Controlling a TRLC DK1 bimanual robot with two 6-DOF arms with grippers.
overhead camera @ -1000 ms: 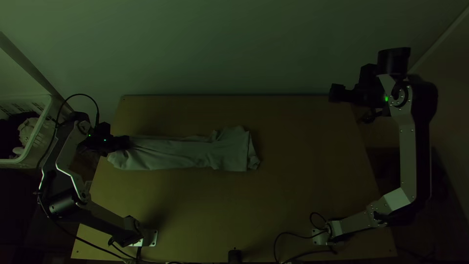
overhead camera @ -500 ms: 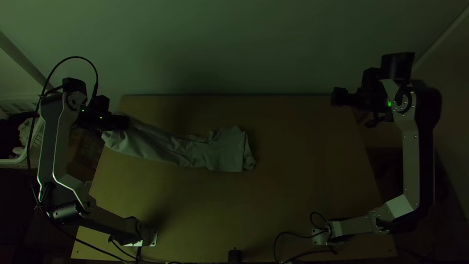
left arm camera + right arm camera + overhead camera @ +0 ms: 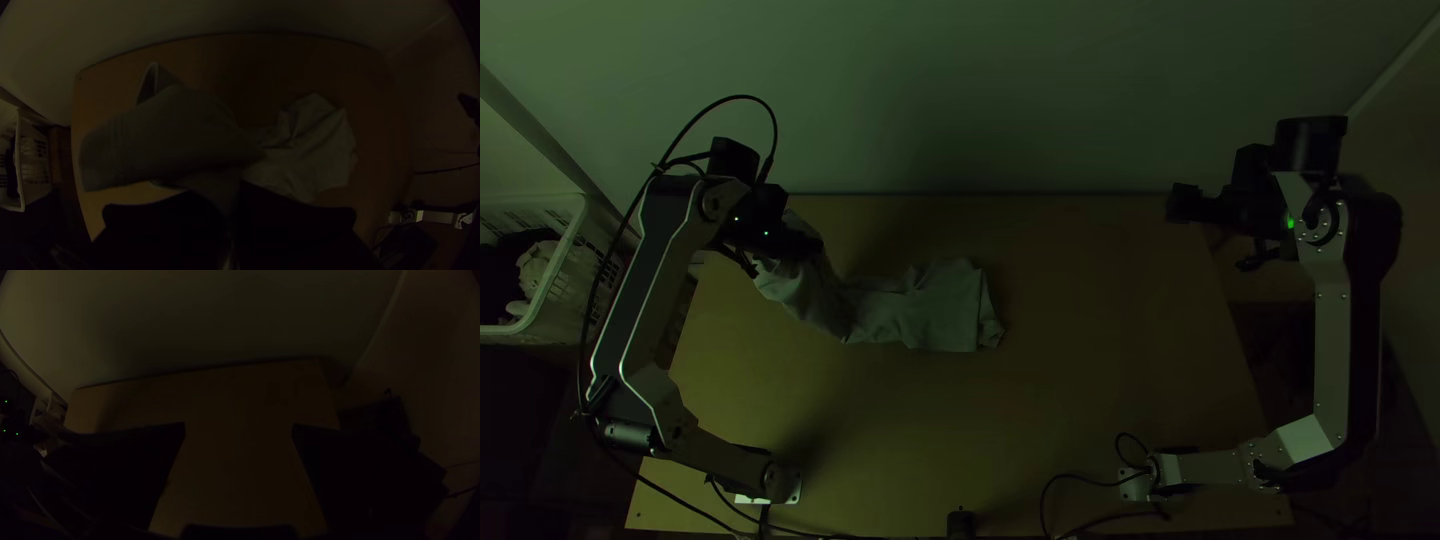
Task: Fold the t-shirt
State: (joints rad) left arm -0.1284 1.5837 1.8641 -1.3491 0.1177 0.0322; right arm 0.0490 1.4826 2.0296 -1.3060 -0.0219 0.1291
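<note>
There are two jointed robot arms with silver-grey links and black joints, one left arm (image 3: 655, 290) and one right arm (image 3: 1333, 320); two black grippers, one left gripper (image 3: 813, 244) and one right gripper (image 3: 1178, 203), each with two wide flat black fingers (image 3: 355, 465); one pale grey cloth t-shirt (image 3: 945, 308); one light wooden rectangular table (image 3: 1080, 400); one white slatted plastic basket (image 3: 582, 262), its dark and pale contents too dim to count.
</note>
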